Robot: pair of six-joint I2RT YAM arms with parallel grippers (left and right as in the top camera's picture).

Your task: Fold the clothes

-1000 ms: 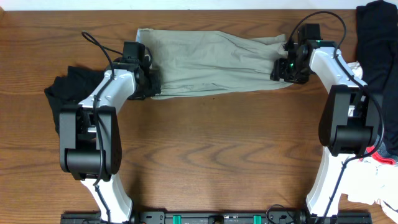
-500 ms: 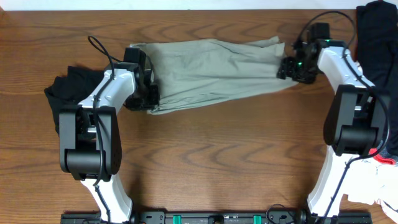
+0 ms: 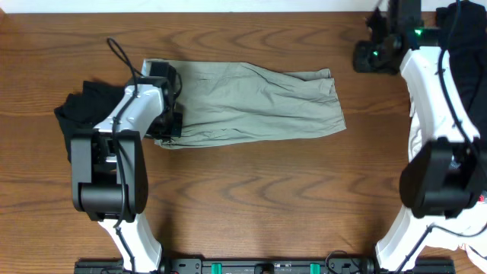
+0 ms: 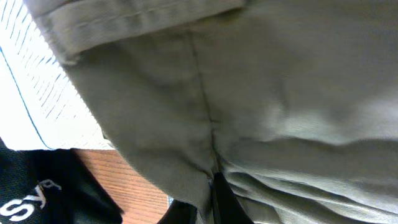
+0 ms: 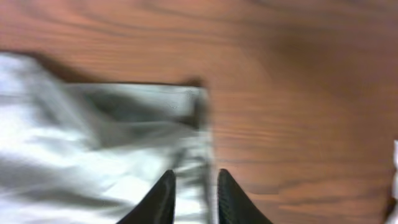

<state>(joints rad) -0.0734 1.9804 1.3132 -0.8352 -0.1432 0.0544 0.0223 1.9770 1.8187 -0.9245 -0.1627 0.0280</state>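
The khaki-green shorts (image 3: 251, 103) lie flat and wrinkled across the far middle of the table, folded lengthwise. My left gripper (image 3: 166, 129) is at their left end, shut on a pinch of the khaki fabric (image 4: 261, 93); the jaws (image 4: 211, 190) show at the bottom of the left wrist view. My right gripper (image 3: 377, 55) is nearly closed and empty, raised away from the shorts at the far right. In the blurred right wrist view its fingers (image 5: 194, 183) hang above the right corner of the shorts (image 5: 124, 143).
A black garment (image 3: 84, 114) with a small white logo (image 4: 25, 202) lies bunched left of the left arm. More black clothes (image 3: 460, 46) are piled at the far right edge, with white and red-grey ones (image 3: 466, 221) at the near right.
The shorts were held stretched between both grippers. The right gripper has let go and swung up and to the right; the shorts have shifted left and now lie on the table.
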